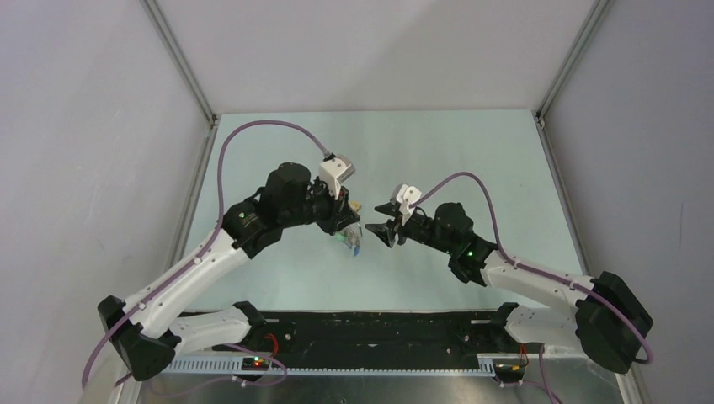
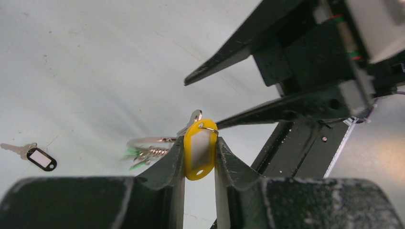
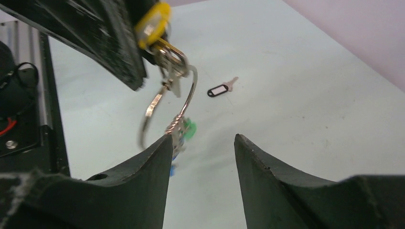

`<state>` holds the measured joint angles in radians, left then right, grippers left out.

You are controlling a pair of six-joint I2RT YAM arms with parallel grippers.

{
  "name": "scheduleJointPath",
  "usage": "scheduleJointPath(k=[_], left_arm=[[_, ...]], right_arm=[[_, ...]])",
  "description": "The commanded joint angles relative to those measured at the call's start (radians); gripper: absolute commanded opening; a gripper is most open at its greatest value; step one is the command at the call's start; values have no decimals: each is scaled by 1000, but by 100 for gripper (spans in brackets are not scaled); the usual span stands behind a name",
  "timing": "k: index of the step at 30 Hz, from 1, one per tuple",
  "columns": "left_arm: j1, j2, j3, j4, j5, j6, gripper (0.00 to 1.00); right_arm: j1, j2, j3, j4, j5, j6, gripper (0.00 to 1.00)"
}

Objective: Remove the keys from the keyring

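My left gripper [image 2: 199, 140] is shut on the yellow tag [image 2: 199, 149] of one key and holds it above the table. The silver keyring [image 2: 145, 141] hangs from that key, with green keys [image 2: 138, 157] threaded on it. In the right wrist view the keyring [image 3: 195, 83] dangles below the yellow tag [image 3: 153, 19], with a green key [image 3: 189, 129] and a blue key [image 3: 172, 167] at its bottom. My right gripper [image 3: 203, 138] is open and empty, its left fingertip right beside the ring's lower end. In the top view the left gripper [image 1: 347, 225] and the right gripper [image 1: 379, 220] face each other.
A loose key with a black tag [image 2: 38, 157] lies flat on the pale green table, also seen in the right wrist view [image 3: 219, 89]. A black rail [image 1: 379, 332] runs along the near table edge. Grey walls close in both sides and the back.
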<state>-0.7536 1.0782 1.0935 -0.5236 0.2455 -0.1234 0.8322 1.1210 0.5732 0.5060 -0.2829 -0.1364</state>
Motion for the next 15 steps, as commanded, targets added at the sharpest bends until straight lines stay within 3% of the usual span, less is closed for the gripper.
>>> scheduleJointPath(k=[1, 6, 15], left_arm=[[-4, -49, 38, 44, 56, 8, 0], [-3, -49, 42, 43, 33, 7, 0], [-3, -39, 57, 45, 29, 12, 0]], right_arm=[[5, 49, 41, 89, 44, -38, 56], [7, 61, 56, 69, -19, -14, 55], [11, -37, 50, -70, 27, -30, 55]])
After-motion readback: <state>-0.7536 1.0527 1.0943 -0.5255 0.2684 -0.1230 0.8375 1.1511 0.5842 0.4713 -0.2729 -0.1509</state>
